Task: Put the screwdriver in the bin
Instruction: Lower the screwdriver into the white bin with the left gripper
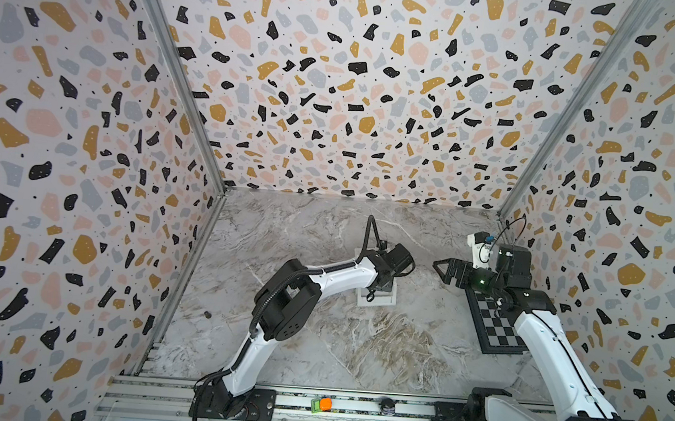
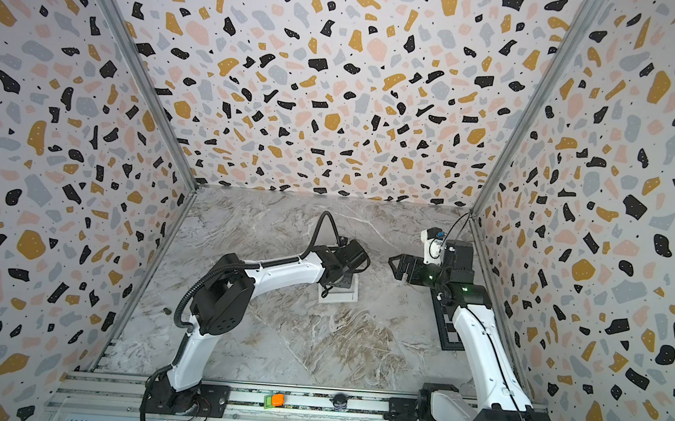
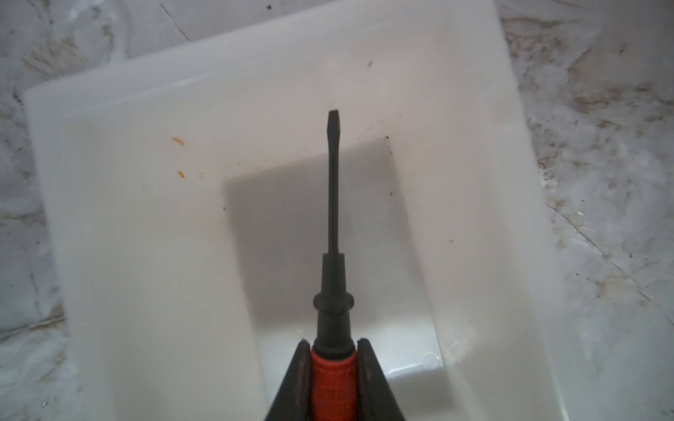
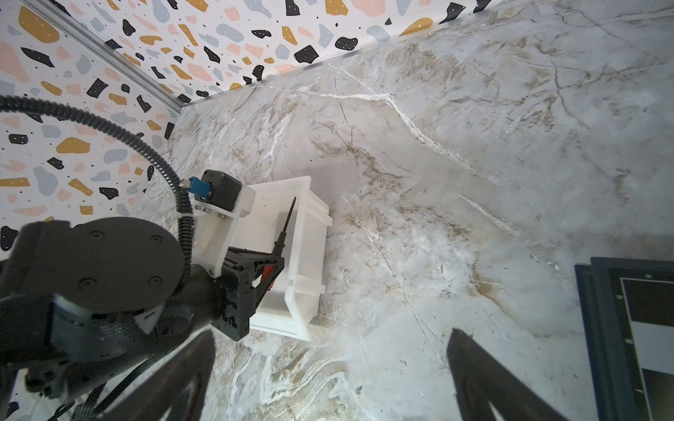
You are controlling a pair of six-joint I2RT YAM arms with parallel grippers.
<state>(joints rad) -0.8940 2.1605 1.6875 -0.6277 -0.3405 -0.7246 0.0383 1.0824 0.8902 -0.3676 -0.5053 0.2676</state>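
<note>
Orange-red handle first: grips the screwdriver (image 3: 332, 204) there with the left hand (image 3: 333, 344), black shaft pointing over the open white bin (image 3: 146, 218) on the marble desk (image 4: 474, 182) (held above, not lying inside). Spreads the 2 fingers of the right hand (image 4: 330, 333) wide, empty, apart from the bin.

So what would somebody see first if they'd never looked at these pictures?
Probably the speckled walls, which wrap round three sides of the marble table. Next comes the screwdriver, its red handle pinched in the left end effector and held over the white bin near the middle of the table. A checkerboard lies at the table's right side.
</note>
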